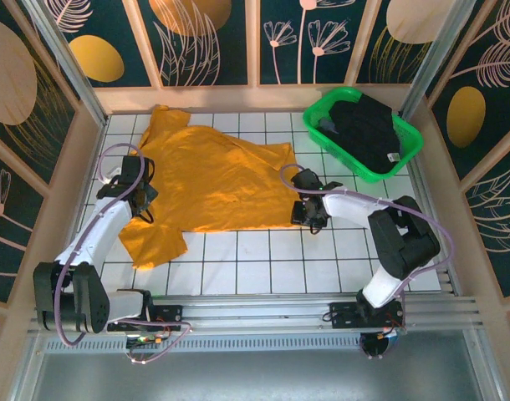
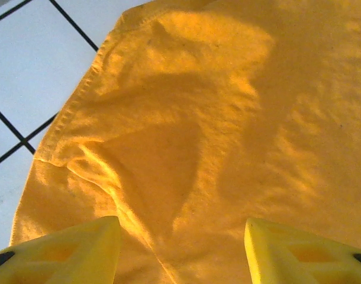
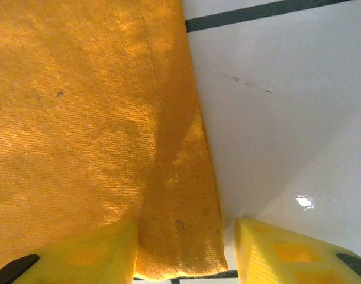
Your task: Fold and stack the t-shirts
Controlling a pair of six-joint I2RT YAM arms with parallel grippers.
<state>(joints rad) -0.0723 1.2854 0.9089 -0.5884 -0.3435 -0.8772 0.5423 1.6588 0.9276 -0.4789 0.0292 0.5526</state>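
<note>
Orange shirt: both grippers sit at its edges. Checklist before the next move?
1. The left gripper is open over the orange shirt: ok.
2. The right gripper is open, hem between its fingers: ok.
3. Cloth flat at the left gripper: not ok, creases run there.
4. Fingers low enough to pinch cloth: cannot tell.
5. The black shirt is out of the way in the basket: ok.

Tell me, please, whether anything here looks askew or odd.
Nothing looks damaged. The orange shirt lies askew to the tile lines with wrinkles near its left edge, and the black shirt sits heaped in the green basket.
</note>
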